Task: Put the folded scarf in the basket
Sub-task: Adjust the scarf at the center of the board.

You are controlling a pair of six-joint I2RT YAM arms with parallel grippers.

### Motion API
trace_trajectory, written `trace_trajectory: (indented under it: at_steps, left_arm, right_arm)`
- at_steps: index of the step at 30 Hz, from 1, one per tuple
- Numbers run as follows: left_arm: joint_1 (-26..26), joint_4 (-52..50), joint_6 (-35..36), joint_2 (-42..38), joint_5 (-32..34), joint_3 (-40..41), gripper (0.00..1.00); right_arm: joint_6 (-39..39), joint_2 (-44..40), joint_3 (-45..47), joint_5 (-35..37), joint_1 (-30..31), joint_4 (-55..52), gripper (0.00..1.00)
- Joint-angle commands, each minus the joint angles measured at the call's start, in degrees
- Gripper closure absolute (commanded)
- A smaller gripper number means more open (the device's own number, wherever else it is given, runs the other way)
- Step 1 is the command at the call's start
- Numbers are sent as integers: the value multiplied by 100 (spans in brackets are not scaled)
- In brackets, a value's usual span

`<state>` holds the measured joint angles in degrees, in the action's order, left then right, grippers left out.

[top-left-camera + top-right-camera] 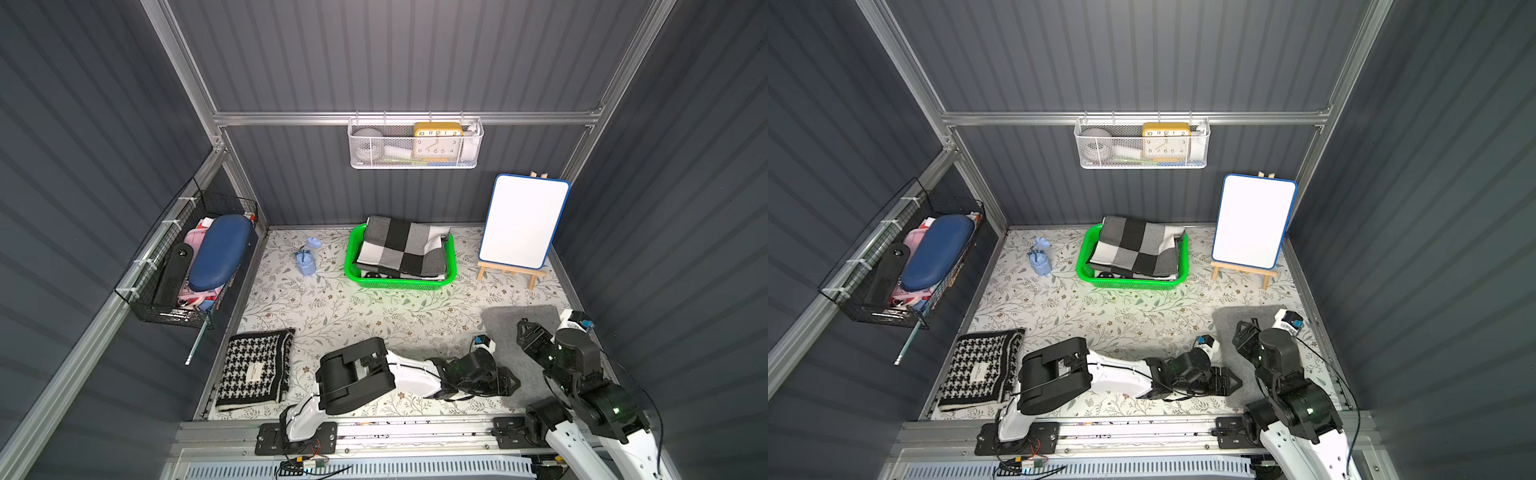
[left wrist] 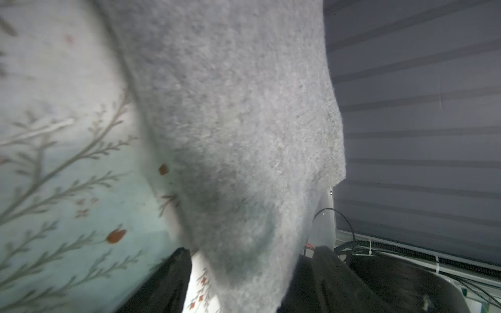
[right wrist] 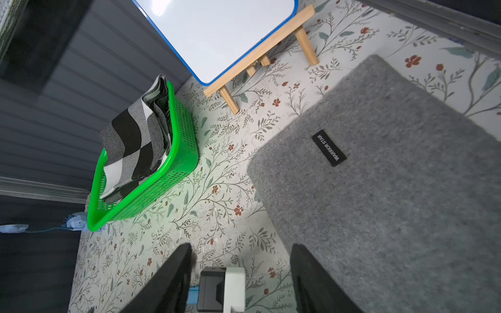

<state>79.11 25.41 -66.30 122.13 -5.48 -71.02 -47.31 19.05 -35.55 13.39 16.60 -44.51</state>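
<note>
The fingers (image 2: 168,281) of the left gripper (image 1: 510,381) stand apart astride an edge of the grey scarf (image 1: 500,324). A sliver of flowered tabletop (image 1: 332,311) shows between one finger and the cloth, so nothing is clamped. Just right of it in both top views, the right gripper (image 1: 524,328) hangs above the same scarf's edge, its fingers (image 3: 320,284) spread and empty. The scarf lies flat at lower right, well apart from the green basket (image 1: 399,284) in mid-frame by the back wall, which holds a black-and-white checked scarf (image 1: 405,245).
</note>
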Motion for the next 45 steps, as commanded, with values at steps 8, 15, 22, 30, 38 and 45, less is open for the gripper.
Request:
trace_trajectory:
  at_steps: [8,15,22,30,38,45]
  left_arm:
    - [95,214,-501,756,-510,-331,36]
    - [90,93,-554,457,-395,-72,80]
    - [-81,-1113,-78,-498,524,312,100]
    - [-781,-1804,98,-2630,970,2206,100]
    - [-1693,-3140,-210,-5461,1860,3813,29]
    - [-1741,-3191,-660,-7320,1854,4656,8]
  right_arm:
    - [-56,-107,141,179,-18,-220,38]
    - [-25,-206,165,243,-16,-286,38]
    - [43,-165,265,16,-24,-149,38]
    - [137,220,499,-556,-20,314,38]
    - [167,842,690,-998,-13,883,38]
    - [318,1385,743,-1167,-12,1271,38]
